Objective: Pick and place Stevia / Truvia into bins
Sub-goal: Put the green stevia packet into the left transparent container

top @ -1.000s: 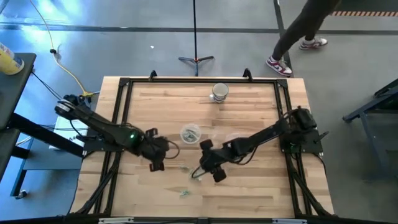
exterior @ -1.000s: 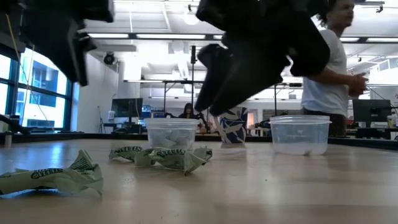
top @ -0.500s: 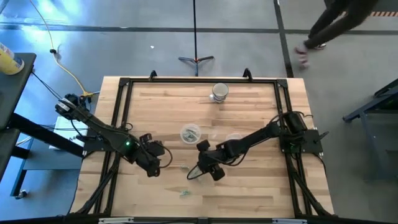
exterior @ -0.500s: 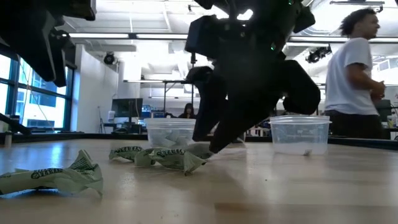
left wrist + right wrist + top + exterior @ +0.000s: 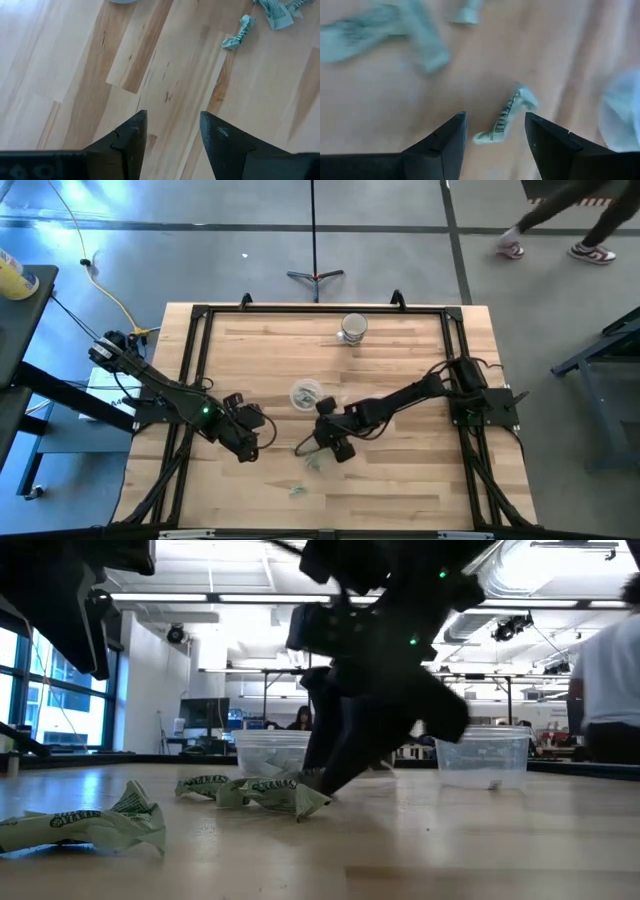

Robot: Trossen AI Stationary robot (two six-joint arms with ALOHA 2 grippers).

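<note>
Several crumpled pale green and white Stevia packets lie flat on the wooden table: one [image 5: 303, 448] by my right gripper, one [image 5: 316, 461] just nearer, one [image 5: 297, 491] near the front edge. My right gripper [image 5: 495, 130] is open and low over the table, a finger on either side of one packet [image 5: 506, 117]; I see no touch. My left gripper [image 5: 172, 130] is open and empty over bare wood, left of the packets [image 5: 248, 446]. The round shallow clear cup [image 5: 305, 393], with packets inside, and a second clear cup [image 5: 375, 402] stand just beyond.
A greyish jar [image 5: 353, 328] stands near the far edge. A black frame [image 5: 190, 360] runs round the table. In the low view the two clear cups [image 5: 275, 752] [image 5: 485, 755] stand behind the packets [image 5: 260, 792]. A person [image 5: 570, 220] walks beyond the far right corner.
My right gripper has gone down, and now stands over the middle packets with its fingers open. My left gripper has drawn back a little toward the left edge. The person has walked off to the right.
</note>
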